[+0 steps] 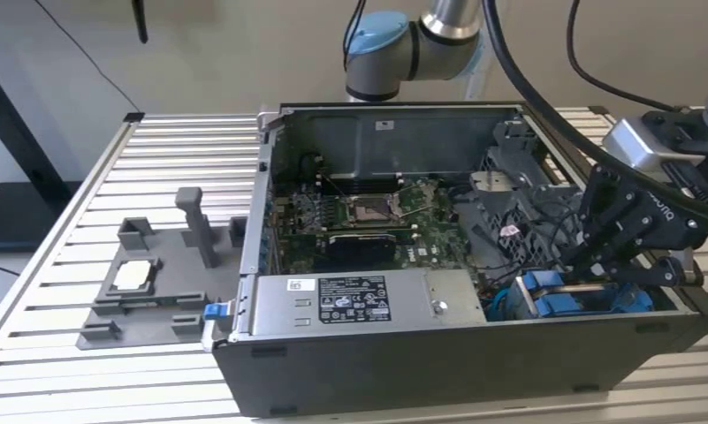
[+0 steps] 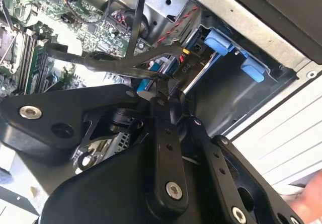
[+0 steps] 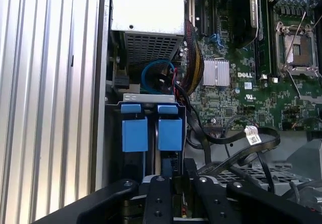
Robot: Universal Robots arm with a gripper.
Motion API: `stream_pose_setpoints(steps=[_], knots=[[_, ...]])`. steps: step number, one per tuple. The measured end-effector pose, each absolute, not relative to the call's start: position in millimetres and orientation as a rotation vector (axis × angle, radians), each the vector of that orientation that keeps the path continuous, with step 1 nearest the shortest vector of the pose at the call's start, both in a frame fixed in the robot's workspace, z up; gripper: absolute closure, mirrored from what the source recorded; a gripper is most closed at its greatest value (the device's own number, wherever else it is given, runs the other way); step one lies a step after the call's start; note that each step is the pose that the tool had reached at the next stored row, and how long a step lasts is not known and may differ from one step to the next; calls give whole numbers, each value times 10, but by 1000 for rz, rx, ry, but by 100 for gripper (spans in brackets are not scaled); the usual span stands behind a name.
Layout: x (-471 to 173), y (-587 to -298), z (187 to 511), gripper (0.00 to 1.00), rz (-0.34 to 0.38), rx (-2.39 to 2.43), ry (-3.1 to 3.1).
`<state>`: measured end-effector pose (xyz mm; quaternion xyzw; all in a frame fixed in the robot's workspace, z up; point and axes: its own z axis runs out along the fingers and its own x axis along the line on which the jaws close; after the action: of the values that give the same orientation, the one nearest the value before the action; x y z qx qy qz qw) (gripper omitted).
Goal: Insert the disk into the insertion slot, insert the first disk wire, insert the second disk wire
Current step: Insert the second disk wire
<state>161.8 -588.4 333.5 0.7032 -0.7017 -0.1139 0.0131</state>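
Gripper [image 1: 605, 265] sits low inside the open computer case [image 1: 448, 371], at the corner nearest the exterior view's right, directly over the insertion slot [image 1: 578, 302]. In the first wrist view the disk [image 3: 151, 133] is seated in the slot, its two blue carrier tabs [image 3: 170, 134] side by side, its long axis running from the tabs toward the gripper. The fingers [image 3: 166, 183] appear drawn together on a black cable connector [image 2: 177, 80], though their tips are hidden. Case rests on the ribbed counter [image 1: 165, 159].
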Motion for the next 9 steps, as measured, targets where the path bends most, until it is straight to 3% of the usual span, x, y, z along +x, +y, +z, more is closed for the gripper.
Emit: stream_pose_setpoints(steps=[1,9], knots=[[1618,-5884,3343,76,-355,2191,-2186],[1618,-5884,3544,76,-355,2190,-2187]])
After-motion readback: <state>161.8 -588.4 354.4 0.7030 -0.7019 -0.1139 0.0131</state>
